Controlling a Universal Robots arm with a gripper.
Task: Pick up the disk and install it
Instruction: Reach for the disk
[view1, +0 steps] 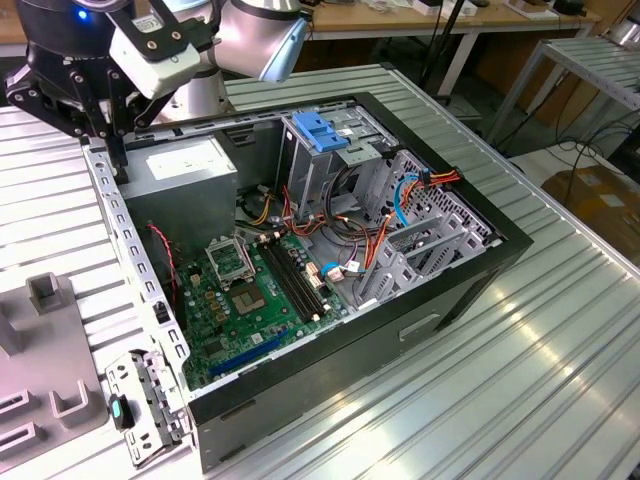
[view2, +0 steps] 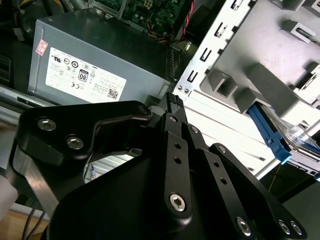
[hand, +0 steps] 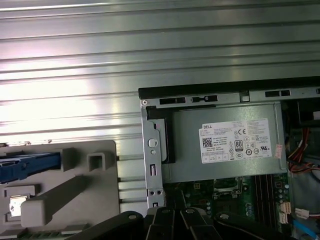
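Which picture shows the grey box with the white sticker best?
The first wrist view: the box faces the camera, with its whole sticker in sight. The second wrist view shows the box slanted, its lower edge hidden. The exterior view shows the box from above, top and one side.

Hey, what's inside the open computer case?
A grey power supply, a green motherboard, a metal drive cage topped by a pale-blue latch plate, and orange and blue cables. Whatever sits beneath the cage and the cable bundles is covered.
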